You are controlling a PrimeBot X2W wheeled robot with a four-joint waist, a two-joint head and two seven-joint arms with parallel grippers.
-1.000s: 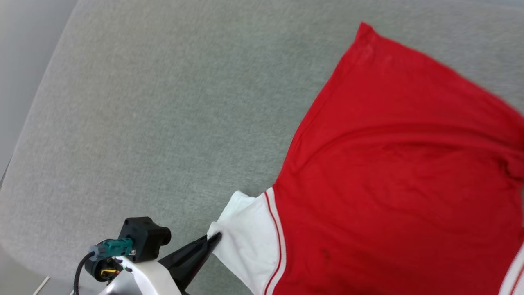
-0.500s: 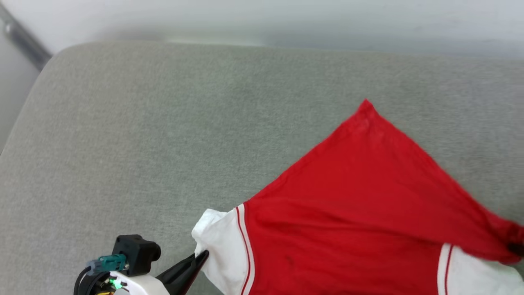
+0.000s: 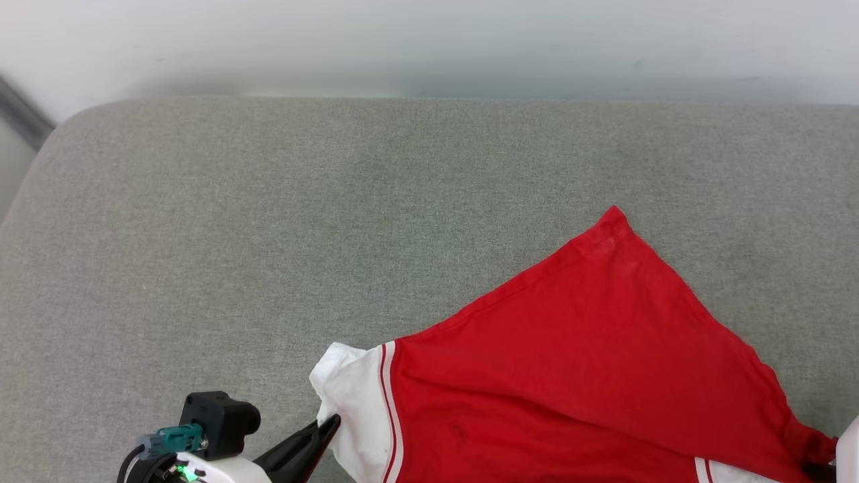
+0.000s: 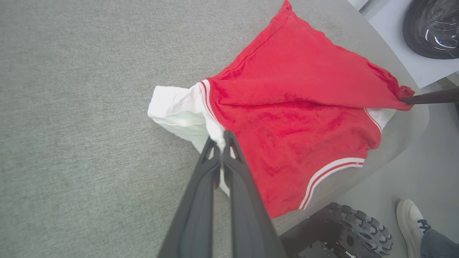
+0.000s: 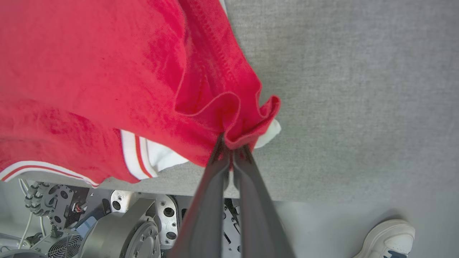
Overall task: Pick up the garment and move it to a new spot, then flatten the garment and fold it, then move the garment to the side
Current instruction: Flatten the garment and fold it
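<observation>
The garment [image 3: 590, 376] is red with white sleeves and lies stretched over the near right part of a grey padded surface [image 3: 268, 221]. One red corner points toward the far side. My left gripper [image 3: 330, 424] is shut on the white sleeve [image 4: 179, 111], fingertips pinched together [image 4: 219, 138] on its edge. My right gripper [image 5: 232, 143] is shut on a bunched red fold beside the other sleeve, and its dark finger [image 4: 430, 97] reaches in from the right. The striped hem [image 4: 330, 172] lies just short of the near edge. No lettering is visible.
A pale wall [image 3: 429, 47] runs behind the surface's far edge. My wheeled base [image 4: 358, 233] sits below the near edge. A person's white shoe [image 5: 389, 238] stands on the floor beside it. A dark round object [image 4: 434, 25] sits off the far corner.
The head camera has swung, bringing the surface's far edge and the wall into view. The garment's right side has been drawn toward the near edge. Both grippers have kept their hold.
</observation>
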